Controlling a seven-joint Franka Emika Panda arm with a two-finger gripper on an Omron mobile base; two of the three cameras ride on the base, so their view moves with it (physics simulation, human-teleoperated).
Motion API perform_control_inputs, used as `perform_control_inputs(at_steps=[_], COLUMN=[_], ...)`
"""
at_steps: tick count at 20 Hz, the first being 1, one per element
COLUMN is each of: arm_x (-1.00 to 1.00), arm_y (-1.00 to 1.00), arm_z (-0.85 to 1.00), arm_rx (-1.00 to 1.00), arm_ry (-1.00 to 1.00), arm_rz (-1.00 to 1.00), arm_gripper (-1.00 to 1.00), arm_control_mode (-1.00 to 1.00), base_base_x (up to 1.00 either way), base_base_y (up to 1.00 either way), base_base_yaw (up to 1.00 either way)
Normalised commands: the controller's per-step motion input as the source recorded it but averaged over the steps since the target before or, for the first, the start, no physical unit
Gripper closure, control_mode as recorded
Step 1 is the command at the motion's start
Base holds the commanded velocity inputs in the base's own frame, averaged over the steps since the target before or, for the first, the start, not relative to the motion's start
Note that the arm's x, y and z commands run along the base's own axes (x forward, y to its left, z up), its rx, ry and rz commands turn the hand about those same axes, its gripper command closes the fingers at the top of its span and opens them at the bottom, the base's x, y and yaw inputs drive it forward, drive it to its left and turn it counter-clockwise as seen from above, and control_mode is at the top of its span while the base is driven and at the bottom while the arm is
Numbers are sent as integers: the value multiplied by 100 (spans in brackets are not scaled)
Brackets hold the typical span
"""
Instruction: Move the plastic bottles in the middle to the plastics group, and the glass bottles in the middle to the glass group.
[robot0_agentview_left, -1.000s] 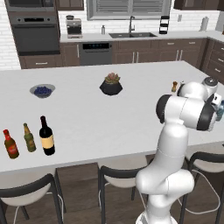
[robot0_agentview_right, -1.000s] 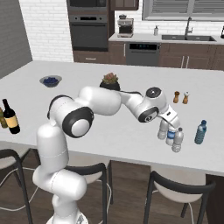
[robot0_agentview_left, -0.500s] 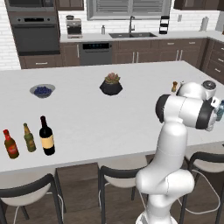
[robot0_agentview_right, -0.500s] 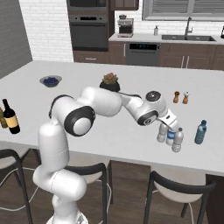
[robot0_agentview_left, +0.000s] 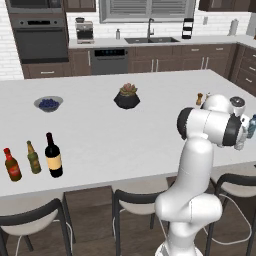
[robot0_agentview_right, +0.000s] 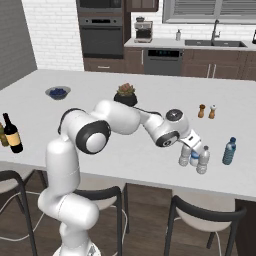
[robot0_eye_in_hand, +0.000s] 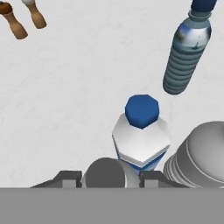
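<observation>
At the right end of the white counter (robot0_agentview_right: 125, 150), you see the two-finger gripper (robot0_agentview_right: 194, 148) with jaws partly apart around a small clear plastic bottle (robot0_agentview_right: 185, 157), which stands upright directly below the hand, close to the blue-capped bottle (robot0_agentview_right: 203, 161) beside it, so any lift goes straight up.

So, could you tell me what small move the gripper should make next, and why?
Probably open the jaws and let go. The gripper holds the grey-capped bottle, which seems to stand on the counter beside the blue-capped bottle and near the teal-blue bottle, so it looks already placed.
</observation>
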Motion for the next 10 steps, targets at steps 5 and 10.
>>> perform_control_inputs(at_steps=[5,10], arm_x=[0,0], arm_y=[0,0], arm_z=[-11,-2], arm_rx=[0,0], arm_ry=[0,0], arm_rz=[0,0], arm_gripper=[100,100], arm_control_mode=[-100,-100], base_base_x=[0,0], base_base_y=[0,0], base_base_yaw=[0,0])
